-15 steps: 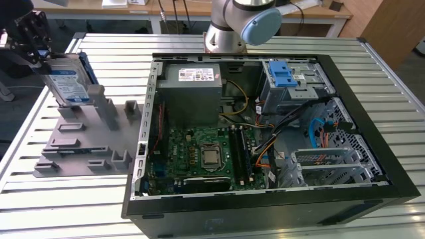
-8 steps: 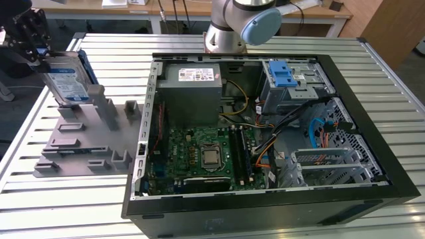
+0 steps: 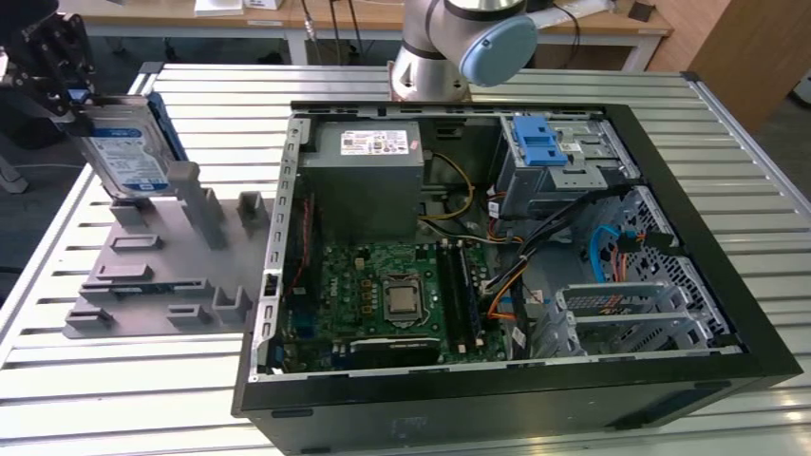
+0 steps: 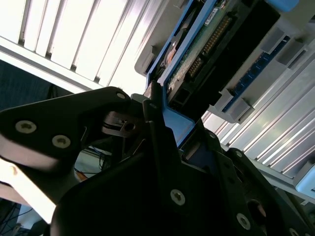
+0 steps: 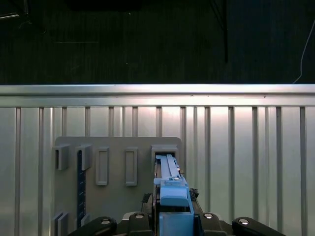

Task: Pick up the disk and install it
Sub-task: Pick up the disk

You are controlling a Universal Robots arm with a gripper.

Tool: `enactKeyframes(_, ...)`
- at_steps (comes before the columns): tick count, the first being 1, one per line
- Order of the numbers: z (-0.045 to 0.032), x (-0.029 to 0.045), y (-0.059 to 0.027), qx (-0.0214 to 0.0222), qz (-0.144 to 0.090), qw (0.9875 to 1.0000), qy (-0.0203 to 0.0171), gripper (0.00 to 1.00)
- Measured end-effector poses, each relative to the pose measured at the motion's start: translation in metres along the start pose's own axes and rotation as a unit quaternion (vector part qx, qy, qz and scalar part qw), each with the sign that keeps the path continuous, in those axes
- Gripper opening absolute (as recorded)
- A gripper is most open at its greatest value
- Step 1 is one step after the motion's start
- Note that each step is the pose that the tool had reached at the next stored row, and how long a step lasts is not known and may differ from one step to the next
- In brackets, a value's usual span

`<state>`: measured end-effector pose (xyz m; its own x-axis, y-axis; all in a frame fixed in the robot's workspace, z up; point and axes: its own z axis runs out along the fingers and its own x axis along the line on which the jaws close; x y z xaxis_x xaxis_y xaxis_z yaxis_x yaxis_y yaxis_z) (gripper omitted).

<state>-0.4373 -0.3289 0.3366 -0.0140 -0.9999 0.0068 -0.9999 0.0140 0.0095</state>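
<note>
The disk [image 3: 127, 152], silver with a blue-and-white label and a blue plastic frame, stands on edge at the far corner of a grey slotted fixture [image 3: 152, 275] on the exterior view's left. My gripper [image 3: 66, 87] is at the disk's upper edge, its black fingers shut on the blue frame. In the first wrist view the disk [image 5: 172, 194] shows edge-on between the fingers, over a slot of the fixture [image 5: 118, 147]. The second wrist view shows the disk's underside [image 4: 206, 44] with its green circuit board, the gripper [image 4: 160, 123] clamped on its blue edge.
An open black computer case [image 3: 507, 408] lies on the slatted metal table [image 3: 747, 142], to the exterior view's right of the fixture. Inside are a silver drive cage with a blue latch [image 3: 548, 152], a grey power supply box [image 3: 367, 166] and a green motherboard [image 3: 380, 285]. The arm's base [image 3: 438, 57] stands behind the case.
</note>
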Motion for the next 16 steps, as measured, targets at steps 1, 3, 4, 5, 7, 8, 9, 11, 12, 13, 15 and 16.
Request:
enactKeyframes(1, -0.0004, 0.0, 0.0, 0.0, 0.0, 1.0, 0.0, 0.36)
enactKeyframes(3, -0.001, 0.0, 0.0, 0.0, 0.0, 1.0, 0.0, 0.36)
enactKeyframes(4, -0.0013, 0.0, 0.0, -0.0001, 0.0, 1.0, 0.0, 0.36)
enactKeyframes(5, -0.0017, 0.0, 0.0, -0.0001, 0.0, 1.0, 0.0, 0.36)
enactKeyframes(7, -0.0025, 0.0, 0.0, -0.0001, 0.0, 1.0, 0.0, 0.36)
enactKeyframes(8, -0.0029, 0.0, 0.0, -0.0001, 0.0, 1.0, 0.0, 0.36)
enactKeyframes(9, -0.0033, 0.0, 0.0, -0.0001, 0.0, 1.0, 0.0, 0.36)
enactKeyframes(11, -0.0042, 0.0, 0.0, -0.0001, 0.0, 1.0, 0.0, 0.36)
enactKeyframes(12, -0.0047, 0.0, 0.0, -0.0001, 0.0, 1.0, 0.0, 0.36)
enactKeyframes(13, -0.0053, 0.0, 0.0, -0.0001, 0.0, 1.0, 0.0001, 0.36)
enactKeyframes(15, -0.0063, 0.0, 0.0001, -0.0001, 0.0, 1.0, 0.0, 0.36)
enactKeyframes(16, -0.0067, 0.0, 0.0001, -0.0001, 0.0, 1.0, 0.0, 0.36)
